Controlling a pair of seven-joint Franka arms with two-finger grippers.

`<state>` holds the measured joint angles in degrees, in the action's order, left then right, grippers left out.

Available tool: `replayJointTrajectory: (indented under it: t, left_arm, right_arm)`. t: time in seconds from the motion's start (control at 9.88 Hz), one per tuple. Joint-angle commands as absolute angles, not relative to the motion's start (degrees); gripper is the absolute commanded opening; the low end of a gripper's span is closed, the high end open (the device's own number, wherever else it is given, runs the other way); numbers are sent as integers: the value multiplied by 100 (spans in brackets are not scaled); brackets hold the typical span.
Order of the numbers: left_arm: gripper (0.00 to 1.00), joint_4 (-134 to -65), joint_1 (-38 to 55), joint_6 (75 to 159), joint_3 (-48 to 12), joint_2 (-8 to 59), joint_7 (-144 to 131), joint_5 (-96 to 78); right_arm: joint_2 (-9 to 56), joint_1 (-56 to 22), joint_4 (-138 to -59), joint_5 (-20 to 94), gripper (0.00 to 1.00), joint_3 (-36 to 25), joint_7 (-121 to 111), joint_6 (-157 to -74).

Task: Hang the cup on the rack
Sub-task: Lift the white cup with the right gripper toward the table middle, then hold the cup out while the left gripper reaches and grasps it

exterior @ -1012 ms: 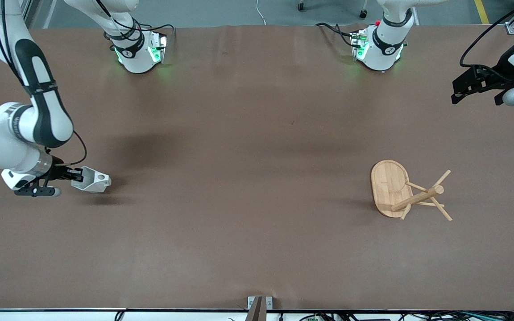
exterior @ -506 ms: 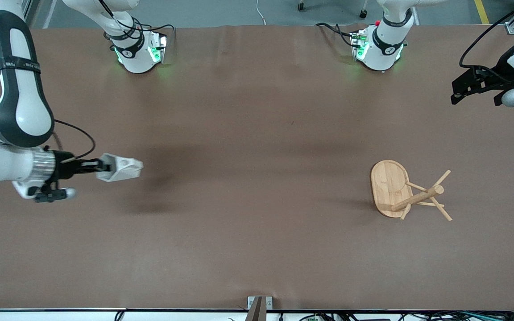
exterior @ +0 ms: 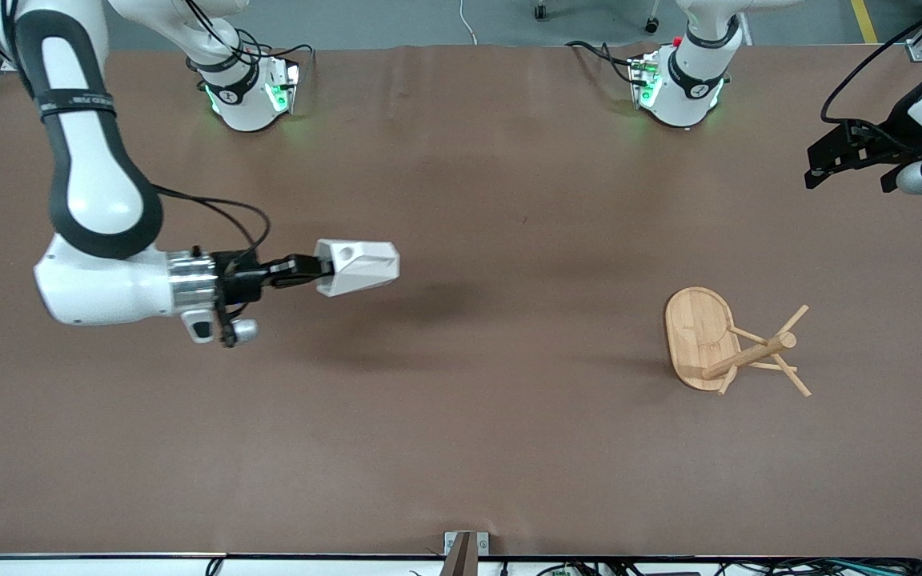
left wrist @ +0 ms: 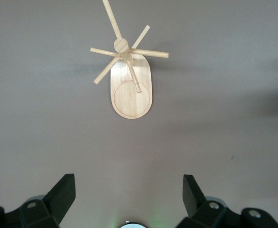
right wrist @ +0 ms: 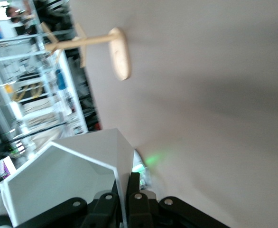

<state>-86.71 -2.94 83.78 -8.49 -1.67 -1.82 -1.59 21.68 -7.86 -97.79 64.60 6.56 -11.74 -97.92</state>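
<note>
My right gripper point(exterior: 310, 272) is shut on the wall of the white faceted cup point(exterior: 357, 266) and holds it on its side in the air over the table's middle part, toward the right arm's end. In the right wrist view the cup point(right wrist: 68, 180) fills the near field with its wall pinched between the fingers point(right wrist: 135, 190). The bamboo rack point(exterior: 723, 344) stands on its oval base toward the left arm's end; it shows in the left wrist view point(left wrist: 129, 78) and in the right wrist view point(right wrist: 115, 50). My left gripper point(exterior: 849, 158) is open and empty, waiting high at the table's edge.
The two arm bases point(exterior: 249, 92) point(exterior: 681, 84) stand along the table's edge farthest from the front camera. The brown table top point(exterior: 469, 416) is bare but for the rack. A small metal bracket point(exterior: 465, 544) sits at the table's nearest edge.
My right gripper has lifted the cup off the table and carried it toward the rack, about a fifth of the table's length. The left arm and the rack have not moved.
</note>
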Motion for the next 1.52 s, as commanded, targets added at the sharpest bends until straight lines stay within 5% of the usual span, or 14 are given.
replayJointTrajectory:
  t: [0.0, 0.4, 1.42]
  left_arm:
    - [100, -8683, -212, 8297, -931, -18, -44, -499]
    - [100, -8727, -70, 8155, -1694, -132, 1550, -1599]
    - [100, -8912, 44, 11065, -3462, 729, 3788, -2294]
  right_arm:
    - [2109, -914, -9940, 7073, 0, 1061, -1029, -9844]
    - [2171, -932, -9949, 7945, 0, 1581, -1011, -9853]
    - [2188, -940, -10063, 8253, 0, 1978, -1020, -10353]
